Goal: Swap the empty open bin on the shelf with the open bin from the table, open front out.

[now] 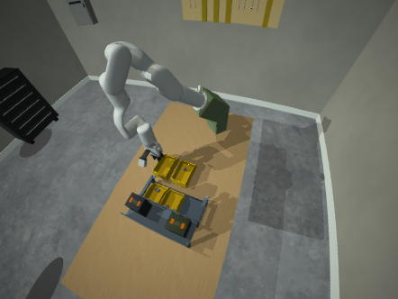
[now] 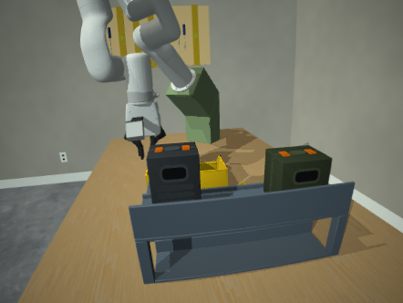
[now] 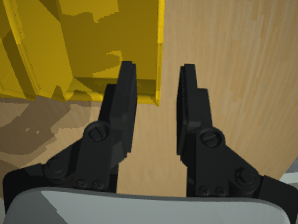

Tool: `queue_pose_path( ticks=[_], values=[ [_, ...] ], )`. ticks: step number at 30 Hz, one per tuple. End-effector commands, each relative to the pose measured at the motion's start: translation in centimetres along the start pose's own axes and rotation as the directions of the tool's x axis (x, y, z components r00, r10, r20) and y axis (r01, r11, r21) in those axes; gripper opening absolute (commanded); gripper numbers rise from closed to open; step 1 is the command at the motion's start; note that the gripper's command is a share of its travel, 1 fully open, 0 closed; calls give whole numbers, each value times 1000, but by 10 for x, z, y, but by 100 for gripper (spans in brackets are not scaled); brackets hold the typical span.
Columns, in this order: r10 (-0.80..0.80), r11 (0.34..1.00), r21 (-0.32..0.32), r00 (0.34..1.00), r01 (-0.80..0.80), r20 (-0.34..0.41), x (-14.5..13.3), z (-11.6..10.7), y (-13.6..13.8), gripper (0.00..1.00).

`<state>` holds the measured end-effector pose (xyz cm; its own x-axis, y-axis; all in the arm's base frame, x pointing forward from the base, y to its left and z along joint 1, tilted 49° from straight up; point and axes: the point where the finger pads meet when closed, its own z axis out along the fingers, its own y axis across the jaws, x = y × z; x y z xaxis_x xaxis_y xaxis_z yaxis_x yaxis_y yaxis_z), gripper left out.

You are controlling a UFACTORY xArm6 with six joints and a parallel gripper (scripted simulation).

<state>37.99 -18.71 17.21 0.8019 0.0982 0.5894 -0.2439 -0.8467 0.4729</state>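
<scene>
Two yellow open bins stand side by side on the wooden table [image 1: 135, 261]. The left one [image 1: 164, 166] [image 3: 80, 23] shows no parts inside. The right one [image 1: 185, 173] holds a small grey part. Two more yellow bins [image 1: 156, 191] [image 1: 174, 199] sit in the grey shelf [image 1: 199, 212] [image 2: 237, 214]. My gripper [image 1: 155, 155] [image 2: 148, 143] [image 3: 157, 81] hangs at the left table bin's outer rear corner. Its fingers stand partly apart and hover above the corner of the bin's side wall without pressing on it.
A black closed box [image 1: 137, 204] [image 2: 174, 171] and a dark green closed box [image 1: 177, 223] [image 2: 296, 168] stand on the shelf's upper board. The arm's green base block [image 1: 215, 110] [image 2: 201, 109] stands at the table's far end.
</scene>
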Motion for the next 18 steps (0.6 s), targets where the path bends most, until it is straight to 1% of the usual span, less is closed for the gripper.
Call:
queue_pose_path(
  ticks=[1,18],
  values=[
    [0,1000,0,1000,0,2,1,-8,0,26],
    [0,1000,0,1000,0,2,1,-29,0,26]
  ],
)
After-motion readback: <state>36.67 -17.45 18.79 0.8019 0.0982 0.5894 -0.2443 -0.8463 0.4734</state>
